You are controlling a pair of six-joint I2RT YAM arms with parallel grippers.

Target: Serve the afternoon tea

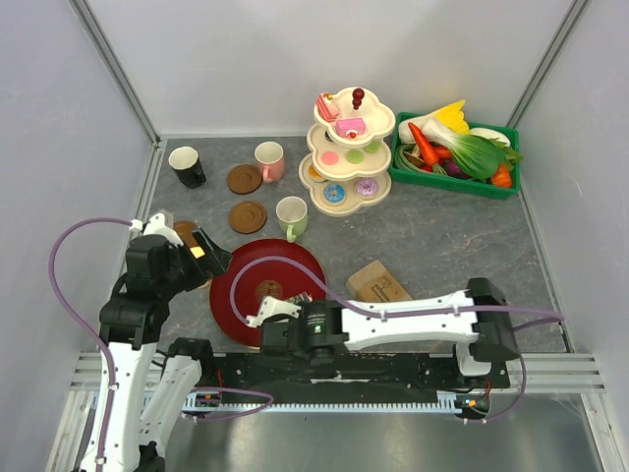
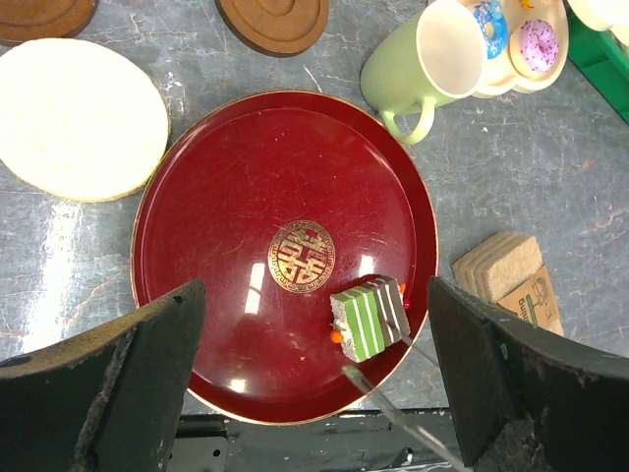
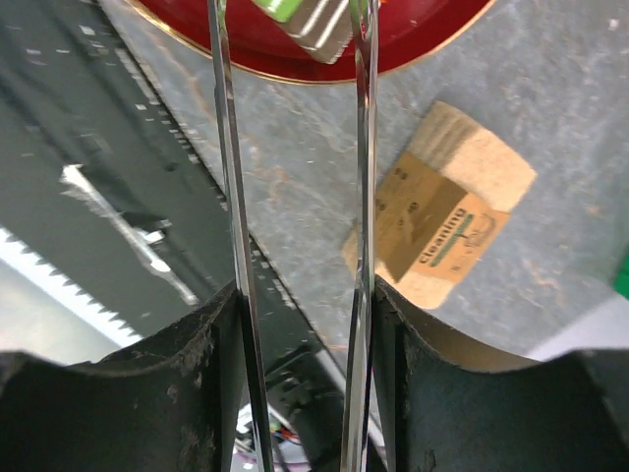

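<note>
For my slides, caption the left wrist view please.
Open left gripper hovers over the red tray, where tongs reach for a green striped cake slice.

Tan block [image 3: 442, 202] label – "Cleaning", red tray [image 2: 206, 206] – gold Chinese-style emblem [image 2: 302, 256] at centre

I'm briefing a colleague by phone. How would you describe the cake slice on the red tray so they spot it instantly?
Find the round red tray at the near edge of the table. Right of its gold emblem lies the cake slice. Unlike the pastries on the tiered stand, it lies apart, striped green and dark grey.
</note>
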